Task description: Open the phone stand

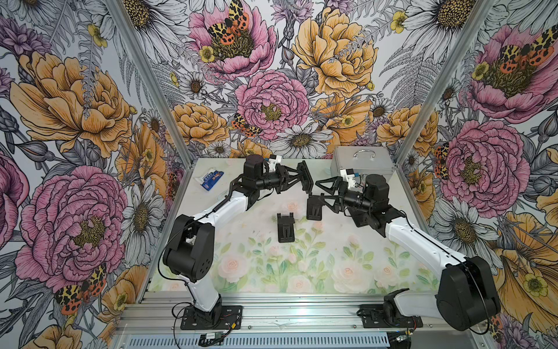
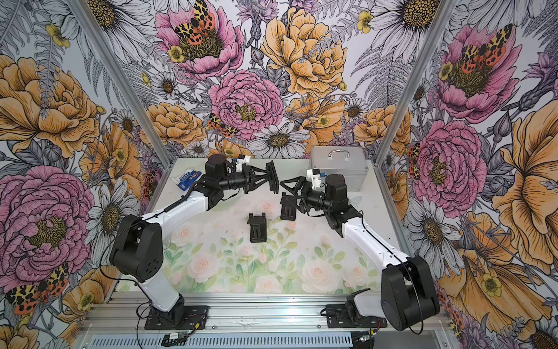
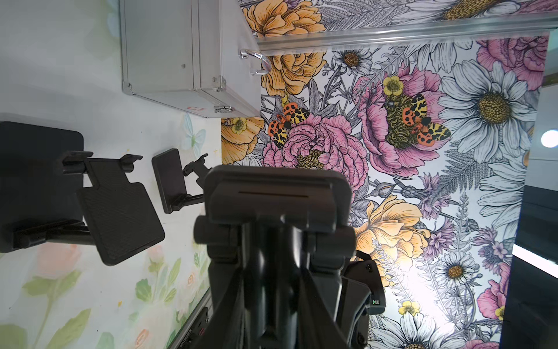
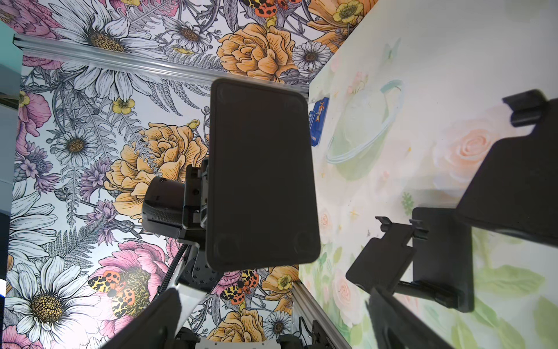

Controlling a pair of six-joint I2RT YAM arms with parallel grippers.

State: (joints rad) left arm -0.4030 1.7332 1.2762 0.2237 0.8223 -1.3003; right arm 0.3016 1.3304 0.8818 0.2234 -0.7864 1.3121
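Above the far middle of the table (image 1: 347,241), the left gripper (image 1: 302,178) was clamped on the phone stand (image 1: 307,182), which looked folded shut and was held clear of the surface. It stood on edge, with its long axis running roughly from the back wall toward the front rail. Its broad flat underside pointed at the right gripper (image 1: 315,191) and filled the middle of the right wrist view (image 4: 262,175). That gripper hung just beside it, jaws spread wide and holding nothing. Three other black stands (image 1: 286,228) (image 1: 314,208) sat on the table below. A silver case (image 1: 362,164) was at the far right corner.
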